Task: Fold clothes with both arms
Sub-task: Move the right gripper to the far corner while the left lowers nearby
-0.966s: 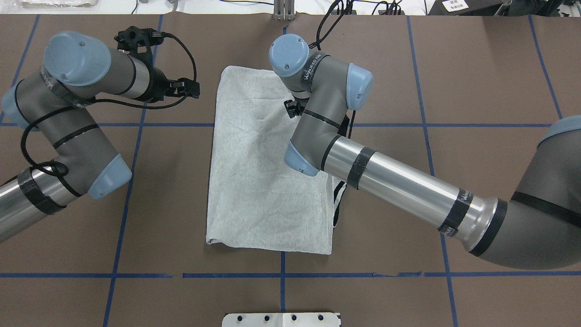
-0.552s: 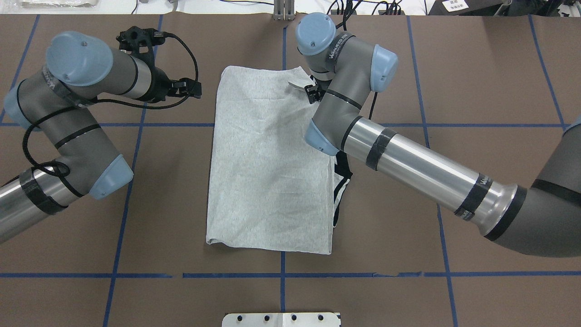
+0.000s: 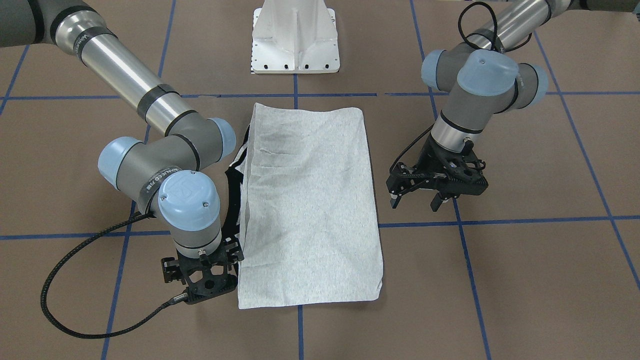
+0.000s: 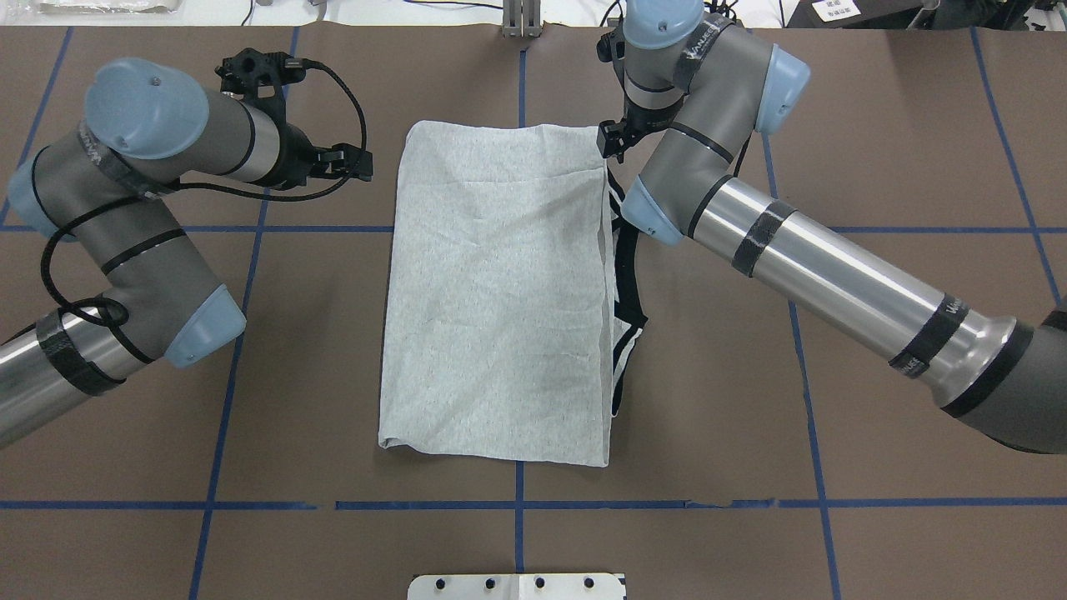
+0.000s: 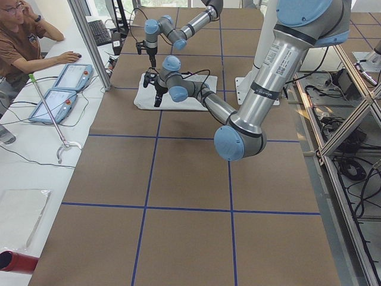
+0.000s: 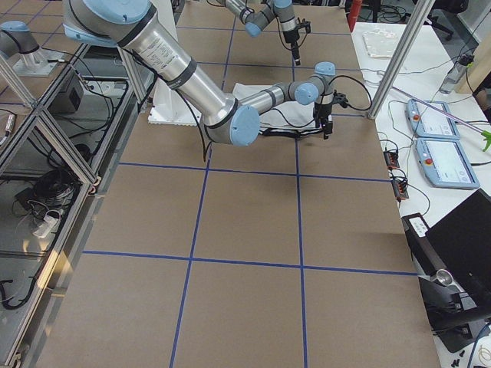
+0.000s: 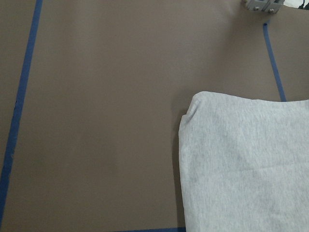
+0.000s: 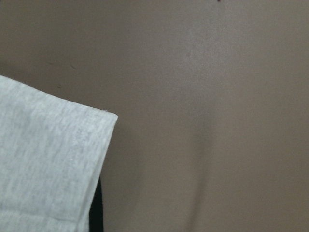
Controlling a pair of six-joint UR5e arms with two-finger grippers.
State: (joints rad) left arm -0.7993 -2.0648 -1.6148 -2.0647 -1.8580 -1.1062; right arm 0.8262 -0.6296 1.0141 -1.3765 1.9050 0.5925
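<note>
The grey T-shirt [image 4: 500, 292] lies face down, folded into a tall rectangle in the middle of the brown table. Its black collar trim [image 4: 621, 333] pokes out along its right edge and shows at the shirt's left side in the front view [image 3: 232, 175]. My right gripper [image 4: 607, 143] hovers just beside the shirt's far right corner [image 8: 48, 159], which lies flat and free. Its body [image 3: 202, 287] looks spread open, with the fingertips hidden. My left gripper [image 3: 415, 201] hangs open and empty off the shirt's left side, near the far left corner [image 7: 198, 104].
The white pedestal base [image 3: 295, 45] stands at the robot's edge of the table. Blue tape lines [image 4: 517, 504] cross the table top. In the exterior left view a person [image 5: 24, 36] sits at a side desk with two tablets [image 5: 59, 89].
My right gripper swung from over the shirt's middle out to its far right corner. That corner now lies flat and free. The left arm barely moved.
</note>
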